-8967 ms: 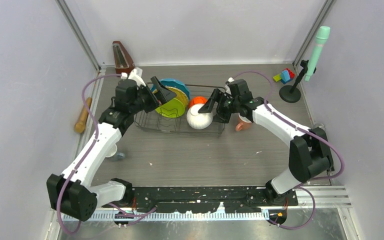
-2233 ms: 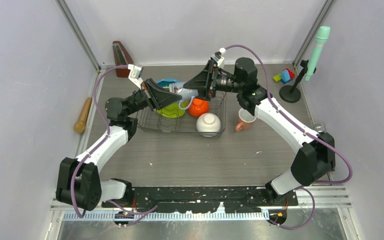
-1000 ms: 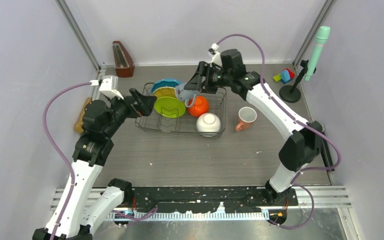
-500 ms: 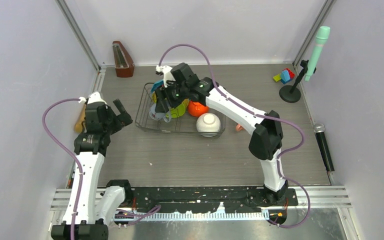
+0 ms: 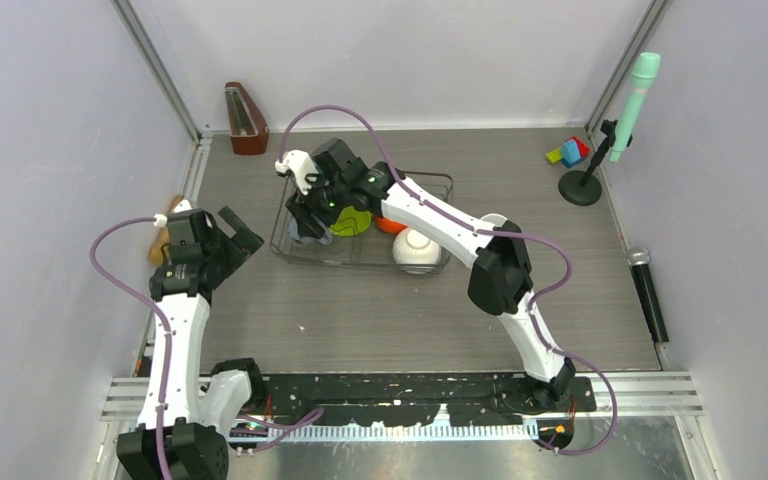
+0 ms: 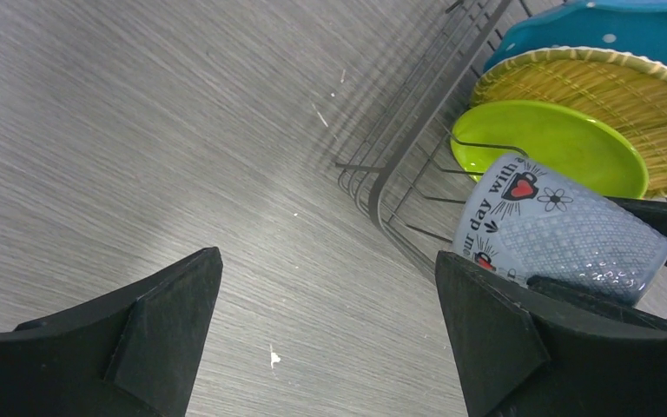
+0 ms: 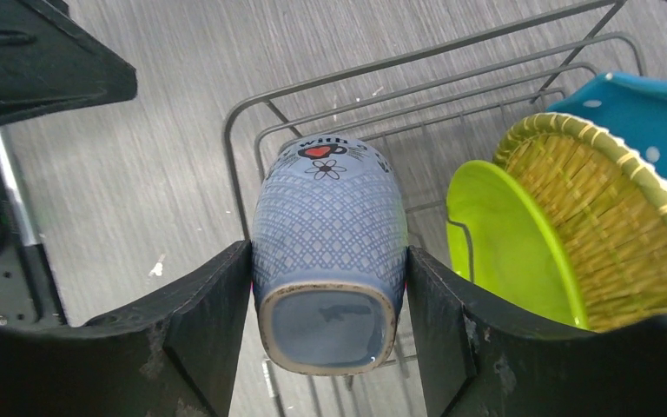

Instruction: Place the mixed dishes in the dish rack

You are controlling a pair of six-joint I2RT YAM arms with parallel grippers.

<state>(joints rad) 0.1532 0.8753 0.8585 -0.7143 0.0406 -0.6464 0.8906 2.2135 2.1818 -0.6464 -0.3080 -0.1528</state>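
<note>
One grey woodgrain table [image 5: 410, 310], dish rack [image 5: 360, 264], pale walls [image 5: 50, 120].

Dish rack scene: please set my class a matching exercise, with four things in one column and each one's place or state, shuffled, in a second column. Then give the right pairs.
Column 1
1. small grey-blue cup
2. lime green plate
3. white bowl
4. left gripper

Column 2
A. open, over the bare table, left of the dish rack
B. in the near right corner of the dish rack
C. clamped between the fingers of the right gripper
D. standing on edge next to the woven-look plate

Pairs: 1-C, 2-D, 3-B, 4-A
</note>
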